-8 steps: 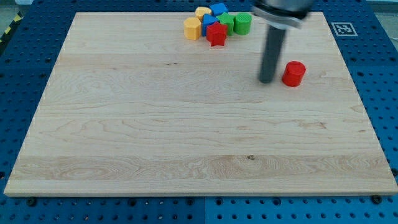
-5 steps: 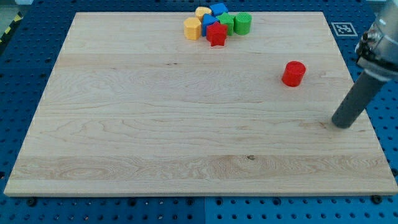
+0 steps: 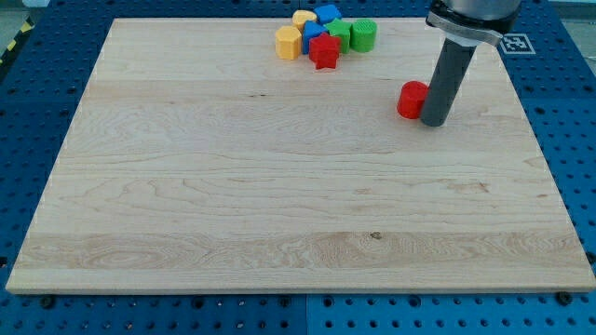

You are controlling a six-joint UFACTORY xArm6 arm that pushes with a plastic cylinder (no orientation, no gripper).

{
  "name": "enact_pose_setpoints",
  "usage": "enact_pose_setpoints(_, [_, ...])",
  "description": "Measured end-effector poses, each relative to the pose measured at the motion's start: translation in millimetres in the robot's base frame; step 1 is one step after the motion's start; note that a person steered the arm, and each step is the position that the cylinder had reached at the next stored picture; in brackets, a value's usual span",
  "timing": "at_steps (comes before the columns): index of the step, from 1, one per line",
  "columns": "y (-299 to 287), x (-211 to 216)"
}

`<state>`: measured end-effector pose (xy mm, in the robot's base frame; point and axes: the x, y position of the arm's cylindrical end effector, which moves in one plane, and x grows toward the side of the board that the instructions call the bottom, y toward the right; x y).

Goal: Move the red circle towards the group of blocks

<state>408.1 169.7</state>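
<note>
Red, the circle (image 3: 411, 100) sat on the pale wooden counter (image 3: 233, 186) in the upper right part of the view, touching the dark rod on the rod's left side; my tip (image 3: 433, 122) stood just to the view's right of that red circle, pressed against it or very nearly so; the arm carried no jaws at all, only the rod, so nothing could be told of jaws apart or together. The group of blocks lay well apart from the red circle, toward the view's top and left of it, close to the counter's top edge; in that group a red star (image 3: 323, 52) stood lowest, with an orange block (image 3: 288, 42) at its left, a blue block (image 3: 312, 34) between them, a yellow block (image 3: 304, 18) and a second blue block (image 3: 327, 13) at the top, and a green block (image 3: 340, 33) beside a green cylinder (image 3: 363, 35) on the right; the blocks of the group touched or nearly touched one another. A blue pegboard surface (image 3: 37, 93) surrounded the counter, and a black-and-white marker tag (image 3: 513, 42) lay beside the counter's top right corner.
</note>
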Motion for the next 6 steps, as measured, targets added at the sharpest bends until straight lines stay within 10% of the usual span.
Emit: enact_pose_setpoints(6, [-32,-25])
